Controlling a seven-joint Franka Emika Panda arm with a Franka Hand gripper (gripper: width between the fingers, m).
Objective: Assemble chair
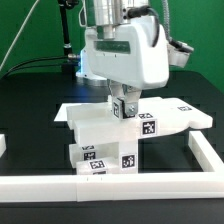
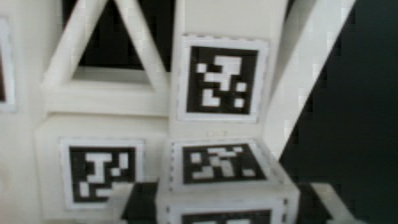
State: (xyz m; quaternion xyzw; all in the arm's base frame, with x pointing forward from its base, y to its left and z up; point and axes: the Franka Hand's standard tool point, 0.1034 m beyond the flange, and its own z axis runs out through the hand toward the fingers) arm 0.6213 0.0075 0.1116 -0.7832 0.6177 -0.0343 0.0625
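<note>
The chair is a cluster of chunky white tagged blocks (image 1: pixel 100 140) at the table's middle front, with a flat white slab (image 1: pixel 178 118) reaching toward the exterior view's right. My gripper (image 1: pixel 123 110) hangs straight down over the cluster and is shut on a small white tagged block (image 1: pixel 126 107), which sits just above the cluster's top. In the wrist view that same block (image 2: pixel 222 165) lies between my gripper's (image 2: pixel 222 200) jaws. Behind it stands a white frame piece (image 2: pixel 222 78) with a large tag and slanted openings. The big white gripper body hides the parts behind it.
A long white border rail (image 1: pixel 130 186) runs along the front and another (image 1: pixel 207 152) down the exterior view's right. A white piece (image 1: pixel 3 147) shows at the left edge. Dark stands and cables rise at the back of the black table.
</note>
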